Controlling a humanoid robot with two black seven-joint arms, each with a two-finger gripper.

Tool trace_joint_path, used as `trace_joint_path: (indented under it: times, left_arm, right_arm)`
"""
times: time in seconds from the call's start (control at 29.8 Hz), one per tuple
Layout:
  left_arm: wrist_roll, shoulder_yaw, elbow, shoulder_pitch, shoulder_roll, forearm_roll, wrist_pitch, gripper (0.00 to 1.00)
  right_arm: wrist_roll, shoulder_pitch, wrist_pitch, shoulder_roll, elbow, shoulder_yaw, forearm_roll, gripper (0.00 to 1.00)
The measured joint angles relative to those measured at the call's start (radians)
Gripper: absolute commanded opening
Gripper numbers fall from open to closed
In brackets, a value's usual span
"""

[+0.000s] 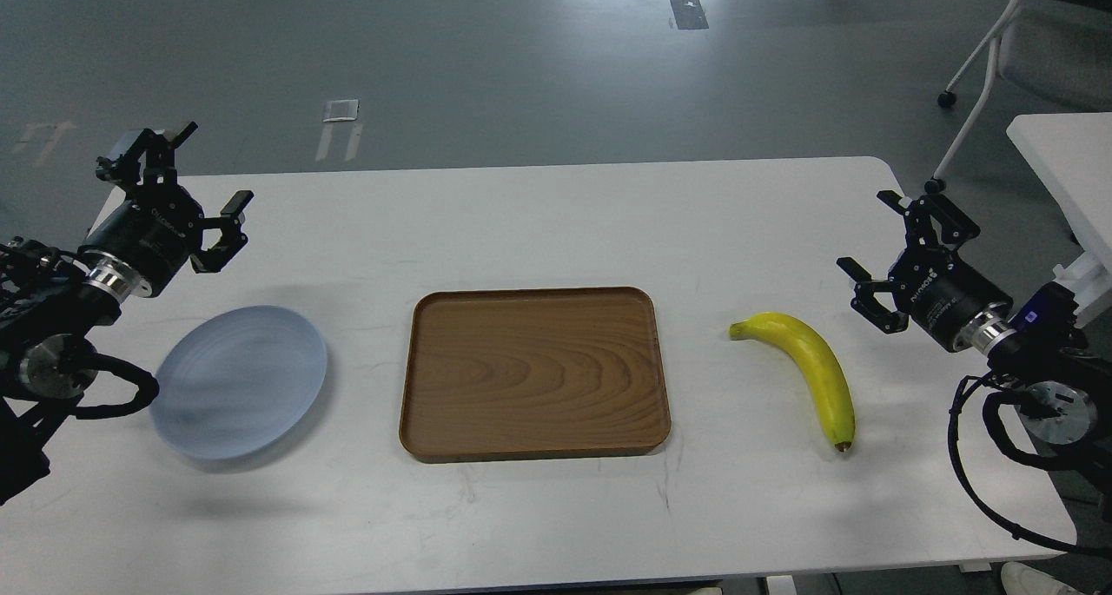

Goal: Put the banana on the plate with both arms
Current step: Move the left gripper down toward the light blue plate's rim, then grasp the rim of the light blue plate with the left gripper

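Observation:
A curved yellow banana [812, 365] with a dark tip lies on the white table at the right, its tip toward the front edge. The pale blue-grey plate [239, 380] rests on the table at the left with nothing on it. My left gripper [211, 187] hovers open above the table just behind the plate, holding nothing. Over at the right edge, my right gripper [873, 252] is also open and holds nothing, a short way right of the banana and not touching it.
A rectangular brown wooden tray [534, 373] with nothing on it sits mid-table between plate and banana. Beyond the table's far edge is grey floor; a chair [1034, 48] and part of another white table [1064, 169] stand at the far right.

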Motion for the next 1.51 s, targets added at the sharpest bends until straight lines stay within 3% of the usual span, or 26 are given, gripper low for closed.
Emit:
trace_joint_path:
  times: [0.57, 0.74, 1.14, 1.31, 1.51]
  left_arm:
    - [-0.006, 0.011, 0.023, -0.019, 0.053, 0.041, 0.000, 1.00]
    - [-0.045, 0.007, -0.069, -0.075, 0.128, 0.285, 0.000, 1.00]
    - [-0.049, 0.013, -0.494, -0.116, 0.400, 1.208, -0.001, 1.00]
    - [-0.049, 0.090, -0.491, -0.109, 0.428, 1.556, 0.011, 1.00]
    - [-0.049, 0.267, -0.394, -0.109, 0.423, 1.632, 0.118, 0.97]
  right_arm:
    - [0.000, 0.008, 0.000, 0.000, 0.002, 0.000, 0.000, 0.99]
    - [0.000, 0.009, 0.000, 0.000, 0.003, -0.001, -0.002, 0.99]
    - [0.000, 0.019, 0.000, 0.000, 0.010, -0.002, -0.009, 0.99]
    - [0.000, 0.021, 0.000, 0.012, 0.012, -0.002, -0.011, 0.99]
    - [0.000, 0.027, 0.000, 0.018, 0.016, -0.002, -0.012, 1.00]
